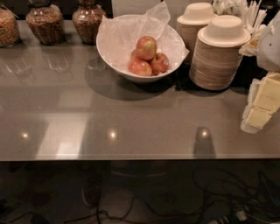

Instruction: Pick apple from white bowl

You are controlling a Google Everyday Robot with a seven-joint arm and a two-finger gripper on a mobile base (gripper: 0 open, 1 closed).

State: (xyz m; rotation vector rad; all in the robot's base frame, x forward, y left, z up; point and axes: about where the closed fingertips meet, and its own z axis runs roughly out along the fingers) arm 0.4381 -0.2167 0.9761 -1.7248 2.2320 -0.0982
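The apple (pixel 146 47), round, red-blushed with a pale yellow side, lies on top of a small pile in the white bowl (pixel 108 51). The bowl is lined with crinkled white tissue paper (pixel 131 28) and stands at the back centre of the grey counter. Smaller, darker red apples (pixel 140 68) (pixel 160 62) lie under and beside the top one. My gripper (pixel 261 106), pale yellow with a white arm part above it, is at the right edge of the view. It hangs over the counter, well to the right of the bowl and lower in the picture, holding nothing that I can see.
Two stacks of tan disposable bowls (pixel 218 54) (pixel 197 26) stand just right of the white bowl, between it and my gripper. Three glass jars (pixel 45 24) of brown contents line the back left. White cutlery (pixel 247 13) is at the back right. The counter's front edge (pixel 131 157) runs across, with cables on the floor below.
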